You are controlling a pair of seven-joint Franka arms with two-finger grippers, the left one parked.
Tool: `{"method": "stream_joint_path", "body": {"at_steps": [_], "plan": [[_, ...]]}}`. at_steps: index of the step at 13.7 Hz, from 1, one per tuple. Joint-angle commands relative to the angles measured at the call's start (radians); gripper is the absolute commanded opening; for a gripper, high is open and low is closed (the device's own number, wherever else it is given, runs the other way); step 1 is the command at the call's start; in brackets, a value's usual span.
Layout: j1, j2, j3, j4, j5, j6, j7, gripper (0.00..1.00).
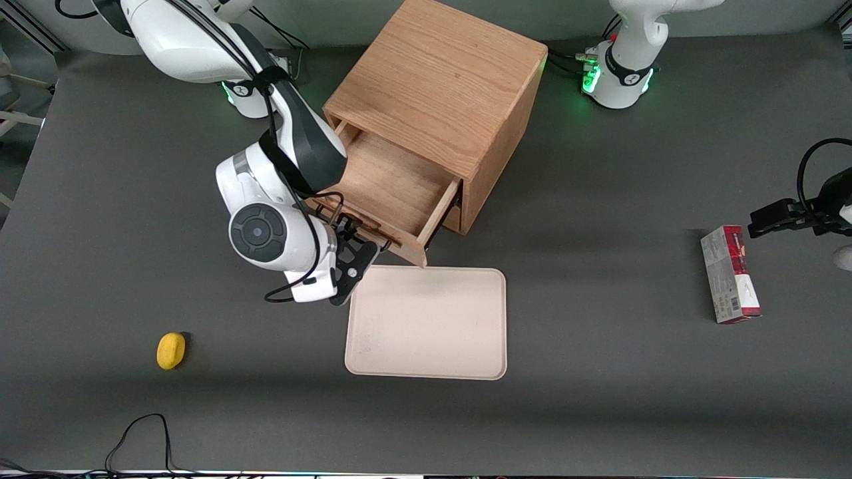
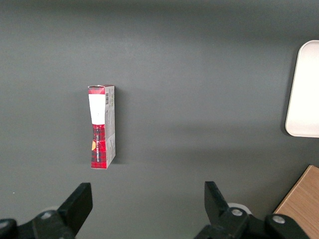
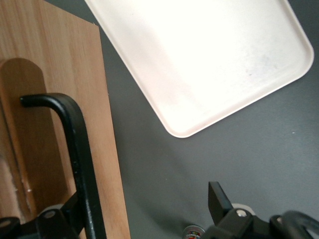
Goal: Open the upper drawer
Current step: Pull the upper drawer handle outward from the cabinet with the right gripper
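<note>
Upper drawer point(image 1: 389, 193): I see it pulled well out of the cabinet point(image 1: 442, 83), its bare wooden tray open to view and nothing inside. I judge the opening still under way.

Handle point(image 3: 79, 159): black wire bar on the drawer front. It runs between my gripper's fingers, one finger close beside it and the other well apart.

Gripper point(image 1: 356, 256): at the drawer front, just beside the tray's corner. Jaws spread wide around the handle, not clamped. I take it the bar is hooked, not pinched, so a pull alone moves the drawer.

Tray point(image 1: 426, 322): cream, flat on the table in front of the cabinet, its edge just under the open drawer front.

Yellow object point(image 1: 170, 350): small and rounded, well apart from the cabinet, toward the working arm's end.

Carton point(image 1: 729, 274): red and grey box, toward the parked arm's end. It carries a white panel and a barcode, but I cannot read any lettering.
</note>
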State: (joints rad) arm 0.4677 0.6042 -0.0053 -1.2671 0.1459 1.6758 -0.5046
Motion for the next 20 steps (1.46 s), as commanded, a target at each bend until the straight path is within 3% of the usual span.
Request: {"method": "stream_joint_path", "body": {"at_steps": [1,20], "plan": [[-0.027,0.043,0.004,0.075,-0.005,-0.005,-0.031,1.0],[-0.109,0.089,0.004,0.192,-0.002,0.03,-0.037,1.0]]}}
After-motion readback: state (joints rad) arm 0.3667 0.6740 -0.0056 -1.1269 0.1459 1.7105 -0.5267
